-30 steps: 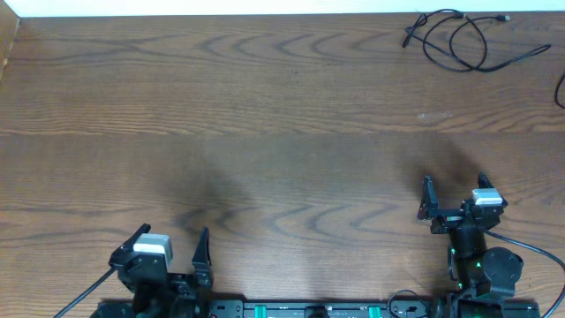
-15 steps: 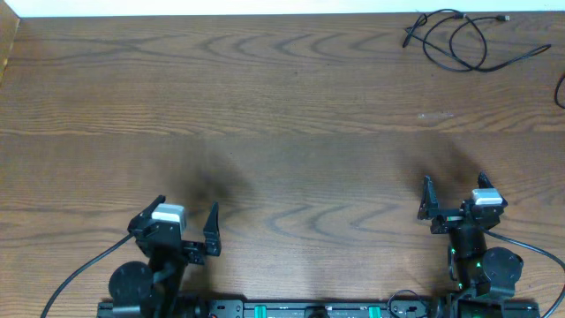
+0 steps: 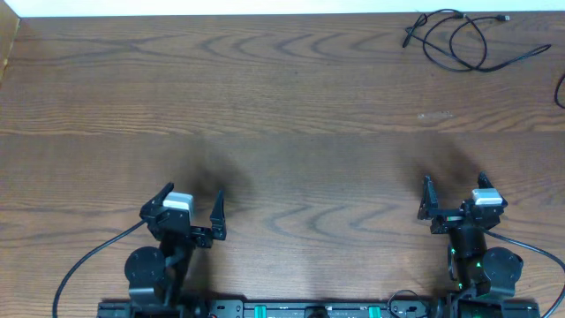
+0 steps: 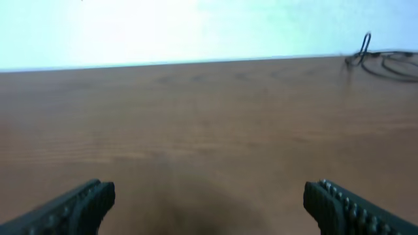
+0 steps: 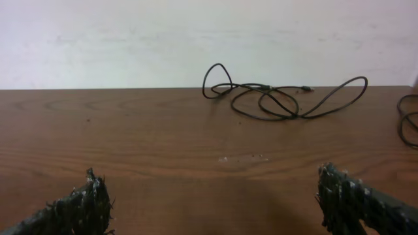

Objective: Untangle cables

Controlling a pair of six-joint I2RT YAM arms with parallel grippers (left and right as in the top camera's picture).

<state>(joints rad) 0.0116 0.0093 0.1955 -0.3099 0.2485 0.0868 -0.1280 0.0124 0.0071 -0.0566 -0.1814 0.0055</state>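
Few things show from above: my left gripper (image 3: 192, 196) at 7 o'clock and my right gripper (image 3: 454, 187) at 5 o'clock, both with fingers wide apart, holding nothing. The cables (image 3: 455, 40) lie in a black loopy bunch at 1 o'clock on the brown surface (image 3: 282, 115), well apart from both. My left wrist sees them (image 4: 385, 62) at 2 o'clock. My right wrist sees them (image 5: 281, 101) at 2 o'clock.

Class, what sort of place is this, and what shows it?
Probably a robotics lab bench: a wooden table by a plain wall, the robot's left end effector and right end effector at its near edge, and thin black cables lying far right.
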